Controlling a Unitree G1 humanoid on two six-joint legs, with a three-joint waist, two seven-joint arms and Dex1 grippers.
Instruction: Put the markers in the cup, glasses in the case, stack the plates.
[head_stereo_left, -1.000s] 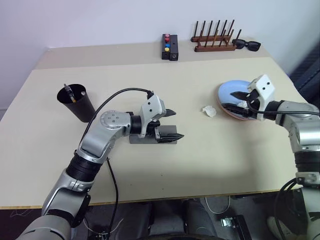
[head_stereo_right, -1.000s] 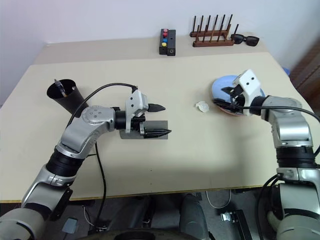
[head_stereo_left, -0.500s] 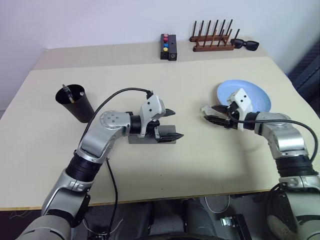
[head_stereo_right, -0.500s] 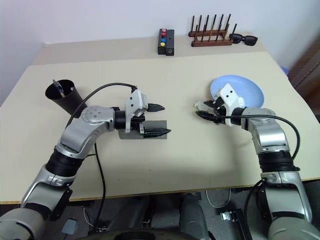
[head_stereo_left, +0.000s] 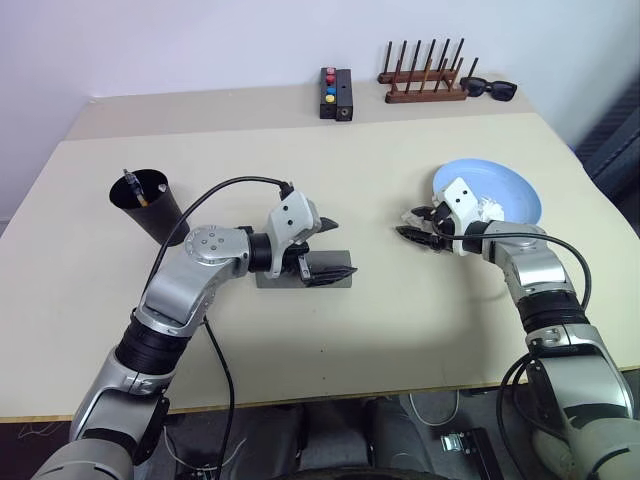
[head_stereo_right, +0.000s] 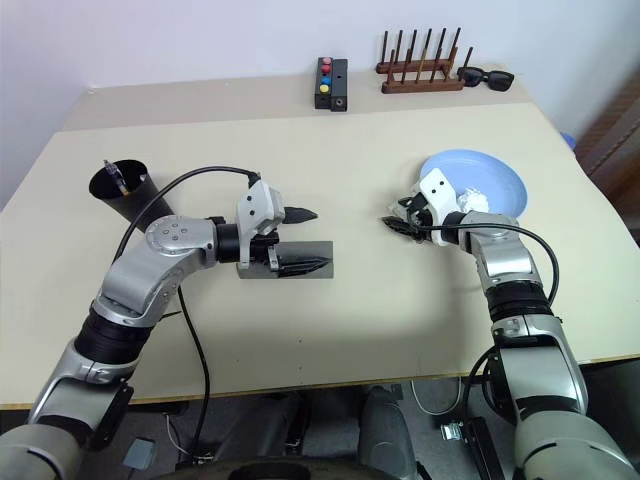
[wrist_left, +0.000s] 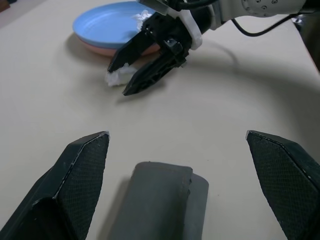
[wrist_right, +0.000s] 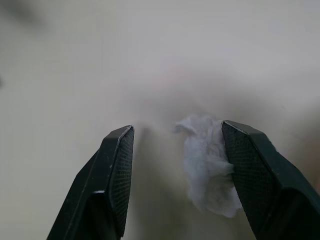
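Since a second ago, our right claw (head_stereo_left: 418, 228) has left the plates and come down to the table (head_stereo_left: 400, 320) beside them, now bracketing a small white wad (wrist_right: 207, 170); our left claw (head_stereo_left: 332, 250) has barely shifted.

We see the beige table carrying everything. Just behind and outboard of our right claw lie the plates: the light blue plate (head_stereo_left: 505, 190) sits stacked on the salmon pink plate (wrist_left: 107, 48), with another bit of white stuff on the blue one. Directly under our left claw lies the grey case (head_stereo_left: 300, 272), shut, its end showing between the fingers in the left wrist view. Well off to that claw's outer side stands the black cup (head_stereo_left: 150, 205) with a marker (head_stereo_left: 133, 187) poking out of it. At the table's far edge, well beyond both claws, are a wooden rack (head_stereo_left: 425, 80), black sunglasses (head_stereo_left: 490, 90) and a black box with coloured buttons (head_stereo_left: 333, 93).

Our left claw is spread wide, holding nothing. Our right claw is parted, the wad touching one finger (wrist_right: 255, 170), not pinched.
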